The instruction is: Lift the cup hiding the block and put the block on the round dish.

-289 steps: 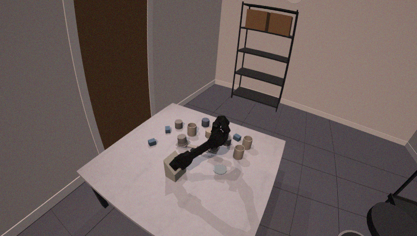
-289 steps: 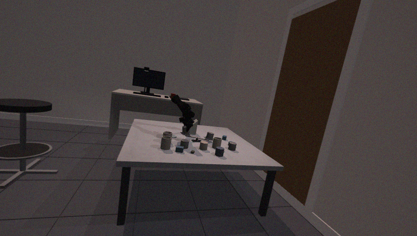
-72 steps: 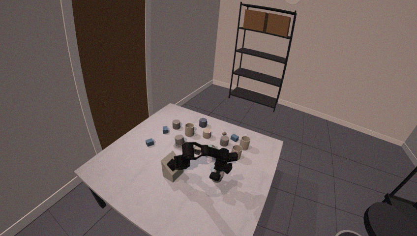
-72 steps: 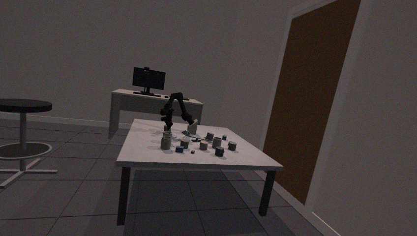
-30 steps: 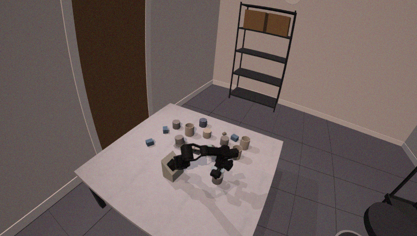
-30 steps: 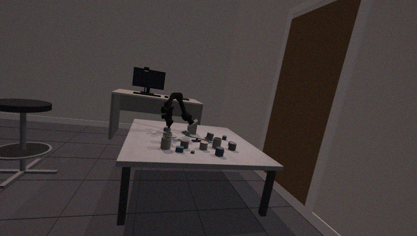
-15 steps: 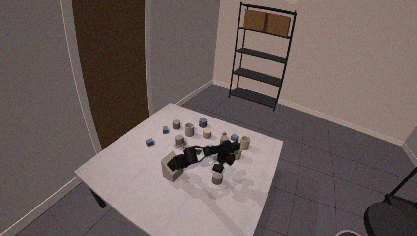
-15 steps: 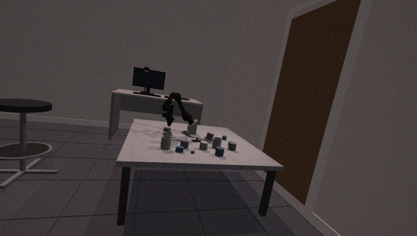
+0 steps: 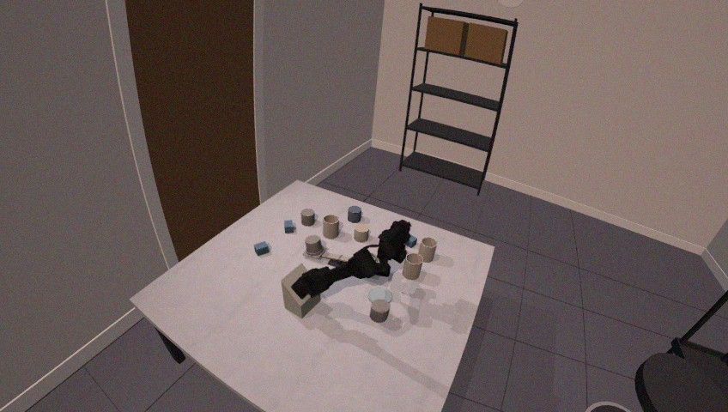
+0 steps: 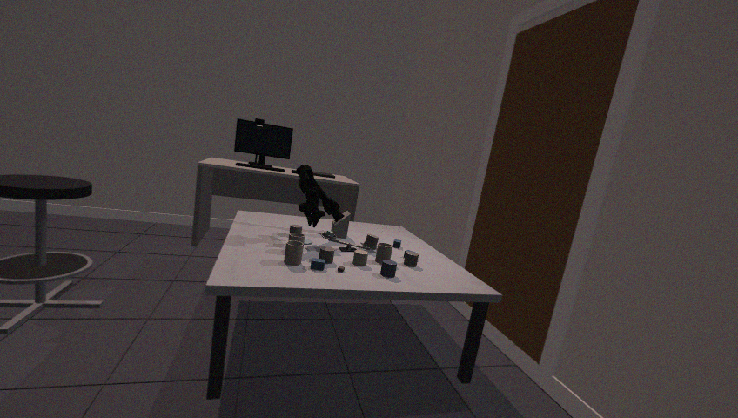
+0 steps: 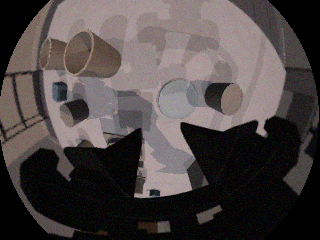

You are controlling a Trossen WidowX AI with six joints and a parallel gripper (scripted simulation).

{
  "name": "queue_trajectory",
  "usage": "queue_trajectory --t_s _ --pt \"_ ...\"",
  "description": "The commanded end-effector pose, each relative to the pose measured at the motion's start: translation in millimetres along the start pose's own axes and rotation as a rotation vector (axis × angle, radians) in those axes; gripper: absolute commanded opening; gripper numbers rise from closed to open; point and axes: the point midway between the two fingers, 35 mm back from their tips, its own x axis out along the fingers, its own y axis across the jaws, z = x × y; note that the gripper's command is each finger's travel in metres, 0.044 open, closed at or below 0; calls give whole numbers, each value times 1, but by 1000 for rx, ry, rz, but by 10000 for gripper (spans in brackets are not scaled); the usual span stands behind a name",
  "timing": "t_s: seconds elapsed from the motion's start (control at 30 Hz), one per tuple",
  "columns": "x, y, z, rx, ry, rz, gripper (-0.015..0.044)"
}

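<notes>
Cup point(image 9: 379, 311) point(image 10: 295, 228) point(image 11: 224, 98): matt, smooth | round dish point(image 9: 379, 294) point(image 10: 307, 241) point(image 11: 177, 99): smooth, glass-like

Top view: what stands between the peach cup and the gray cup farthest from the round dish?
A tall, open tan cup stands between them, as both the top and exterior views show.

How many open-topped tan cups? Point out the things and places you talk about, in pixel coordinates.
3: one cup point(image 9: 330, 227) point(image 10: 383, 253) beside the peach cylinder point(image 9: 360, 233) point(image 10: 360, 258); a second cup point(image 9: 412, 268) point(image 10: 296, 239) point(image 11: 102, 57), nearest the dish point(image 9: 379, 294) point(image 10: 308, 242) point(image 11: 177, 98); a third cup point(image 9: 427, 251) point(image 10: 293, 254) point(image 11: 56, 55) near a blue block point(image 9: 411, 241) point(image 10: 318, 264) point(image 11: 60, 91). Others may be hidden.
</notes>
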Motion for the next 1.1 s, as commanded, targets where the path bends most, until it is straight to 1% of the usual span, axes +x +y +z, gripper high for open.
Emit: queue_trajectory --t_s 0.0,0.33,0.53,0.7,1.07 --pt "-4 33 -19 -70 2 -27 260" --pt "-16 92 -73 -222 -34 -86 260" --pt "-15 93 -74 -225 -35 -87 260" --pt "-2 92 -74 -224 -36 -87 260" --pt "13 92 -73 -224 -36 -87 260"
